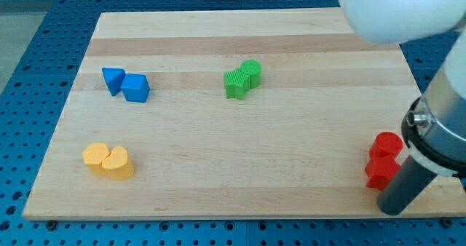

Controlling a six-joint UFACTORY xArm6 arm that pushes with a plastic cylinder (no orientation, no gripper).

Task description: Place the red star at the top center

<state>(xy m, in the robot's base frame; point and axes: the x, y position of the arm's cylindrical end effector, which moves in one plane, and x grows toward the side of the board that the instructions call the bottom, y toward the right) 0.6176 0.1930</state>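
The red star (380,172) lies near the board's right edge, low in the view. It touches a red cylinder (386,143) just above it. My dark rod comes down from the arm at the view's right and covers the star's right side. My tip (391,209) rests at the board's bottom edge, just below and right of the red star, close to it or touching it.
A green star (236,84) and a green cylinder (251,70) sit together near the top centre. A blue triangle (112,78) and a blue cube (136,88) are at the upper left. Two yellow blocks (108,161) are at the lower left. The wooden board (240,151) lies on a blue perforated table.
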